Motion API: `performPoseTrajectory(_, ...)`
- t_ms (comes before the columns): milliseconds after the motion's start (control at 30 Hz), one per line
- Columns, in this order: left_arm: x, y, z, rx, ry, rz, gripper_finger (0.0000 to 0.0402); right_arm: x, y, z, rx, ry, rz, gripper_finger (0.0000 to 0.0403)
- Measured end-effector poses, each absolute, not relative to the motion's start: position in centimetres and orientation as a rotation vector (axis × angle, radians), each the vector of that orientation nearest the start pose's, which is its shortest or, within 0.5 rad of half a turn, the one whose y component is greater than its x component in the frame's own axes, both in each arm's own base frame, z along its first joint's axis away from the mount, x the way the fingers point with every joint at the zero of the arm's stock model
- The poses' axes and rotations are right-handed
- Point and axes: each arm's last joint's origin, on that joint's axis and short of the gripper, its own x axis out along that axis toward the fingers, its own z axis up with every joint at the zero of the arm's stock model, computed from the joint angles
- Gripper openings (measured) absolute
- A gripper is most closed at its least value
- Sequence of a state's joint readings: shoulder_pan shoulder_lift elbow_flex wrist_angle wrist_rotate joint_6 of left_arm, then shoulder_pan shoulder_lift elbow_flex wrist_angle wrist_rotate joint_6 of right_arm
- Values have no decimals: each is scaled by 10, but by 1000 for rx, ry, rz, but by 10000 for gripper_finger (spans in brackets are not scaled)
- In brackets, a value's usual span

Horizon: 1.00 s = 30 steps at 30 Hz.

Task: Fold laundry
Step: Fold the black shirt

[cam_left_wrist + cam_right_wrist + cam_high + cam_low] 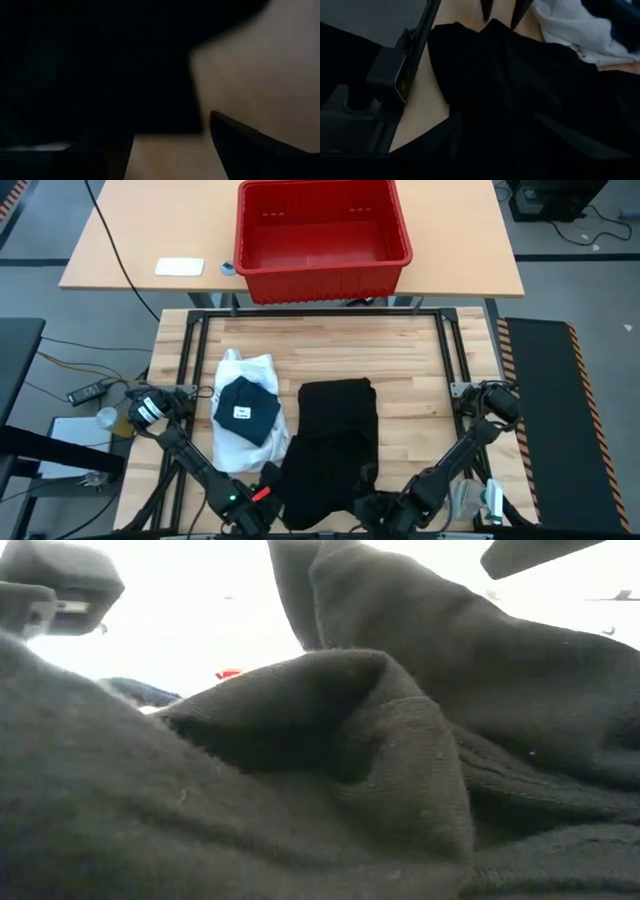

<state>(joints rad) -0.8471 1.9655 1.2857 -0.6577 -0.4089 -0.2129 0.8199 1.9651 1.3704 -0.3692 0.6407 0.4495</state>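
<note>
A large black garment (335, 442) lies flat at the table's middle, and its bunched near end (330, 740) fills the low view. A white shirt (240, 442) lies to its left with a folded dark blue piece (247, 410) resting on top. My left gripper (272, 485) is low at the black garment's near left corner, open, with bare wood between its fingers (172, 155). My right gripper (362, 498) is over the garment's near right part, open, with black cloth (497, 100) between its fingers. My left gripper stands at the black garment's near left corner (492, 22), one finger on either side. Whether it touches the cloth, I cannot tell. My right gripper comes in from the right side with the garment's near end (497, 135) between its spread fingers. Whether they touch, I cannot tell.
A red plastic crate (322, 230) stands on the tan table beyond the far edge, with a white card (180, 267) to its left. A black frame (190, 340) borders the wooden top. Bare wood (420, 380) lies right of the black garment.
</note>
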Motion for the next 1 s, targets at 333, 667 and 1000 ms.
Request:
performPoseTrajectory(333, 256, -265, 146, 581, 1146, -215, 199, 275, 300, 189, -208, 716, 10, 227)
performPoseTrajectory(667, 266, -265, 156, 579, 1103, -189, 57, 270, 304, 188, -171, 719, 14, 213)
performPoseTrajectory(1000, 300, -272, 186, 746, 843, -265, 19, 271, 306, 189, -138, 705, 13, 210)
